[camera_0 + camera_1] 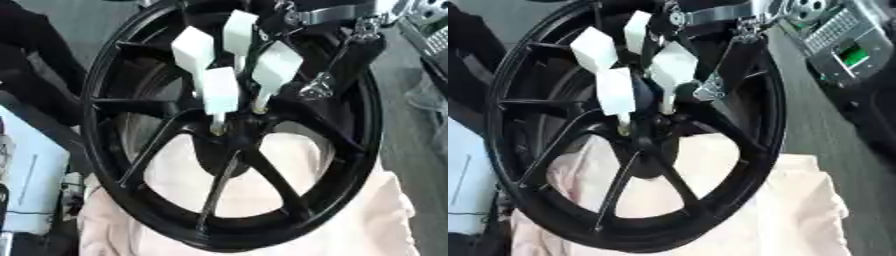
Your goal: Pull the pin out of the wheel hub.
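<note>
In the left eye view I saw the black wheel [236, 150] lying nearly flat on a pale cloth [350, 220], with the right hand [229, 70] reaching down from the far edge, its dark fingers [220, 92] by the white cubes at the hub [229, 137]; a thin light-coloured pin [217, 125] showed under one cube, but I could not tell whether the fingers actually pinched it. In the right eye view the same hand sat over the hub left of centre, its grey metal body lay far right, and my left hand appeared nowhere.
</note>
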Controlling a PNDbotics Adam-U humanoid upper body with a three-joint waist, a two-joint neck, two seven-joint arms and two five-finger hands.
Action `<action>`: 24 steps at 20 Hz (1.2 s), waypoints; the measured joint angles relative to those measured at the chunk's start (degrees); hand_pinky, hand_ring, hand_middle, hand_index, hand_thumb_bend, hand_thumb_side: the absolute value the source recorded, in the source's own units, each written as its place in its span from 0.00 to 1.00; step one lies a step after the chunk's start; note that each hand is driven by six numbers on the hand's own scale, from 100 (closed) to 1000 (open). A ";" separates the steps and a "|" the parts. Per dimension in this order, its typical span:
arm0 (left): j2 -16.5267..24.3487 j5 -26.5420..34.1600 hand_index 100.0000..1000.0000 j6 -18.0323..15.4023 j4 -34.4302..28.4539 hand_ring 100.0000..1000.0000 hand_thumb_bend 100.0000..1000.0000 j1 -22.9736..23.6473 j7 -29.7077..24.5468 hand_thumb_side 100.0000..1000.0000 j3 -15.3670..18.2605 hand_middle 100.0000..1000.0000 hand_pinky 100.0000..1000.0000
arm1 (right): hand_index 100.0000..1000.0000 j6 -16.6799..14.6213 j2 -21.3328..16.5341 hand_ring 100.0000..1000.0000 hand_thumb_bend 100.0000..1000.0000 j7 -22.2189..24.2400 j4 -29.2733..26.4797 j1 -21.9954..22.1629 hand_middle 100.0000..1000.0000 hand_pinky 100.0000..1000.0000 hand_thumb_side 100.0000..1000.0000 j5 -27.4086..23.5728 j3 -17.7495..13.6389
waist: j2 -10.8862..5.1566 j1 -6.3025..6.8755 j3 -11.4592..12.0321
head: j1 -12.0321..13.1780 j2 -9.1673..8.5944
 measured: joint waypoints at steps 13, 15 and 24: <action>0.03 0.01 0.66 0.05 0.00 0.82 0.27 0.11 0.26 0.69 0.05 0.74 0.56 | 0.51 4.99 -7.41 0.31 0.00 1.31 -3.73 -2.07 0.34 0.47 0.00 -9.55 -8.36 | -0.03 -0.38 -1.36 | 0.31 0.04; 0.05 0.01 0.66 0.04 0.01 0.82 0.27 0.19 0.44 0.69 0.12 0.74 0.56 | 0.51 6.41 -11.51 0.32 0.00 0.65 -4.93 -0.25 0.34 0.47 0.00 -12.46 -11.47 | -0.04 -0.43 -1.82 | 0.79 0.03; 0.19 -0.01 0.66 -0.24 0.00 0.82 0.27 0.37 1.05 0.69 1.00 0.74 0.56 | 0.54 9.95 -31.09 0.35 0.00 -14.07 -11.65 26.02 0.35 0.51 0.00 -17.95 -28.87 | 0.35 0.21 -3.34 | 2.53 -0.74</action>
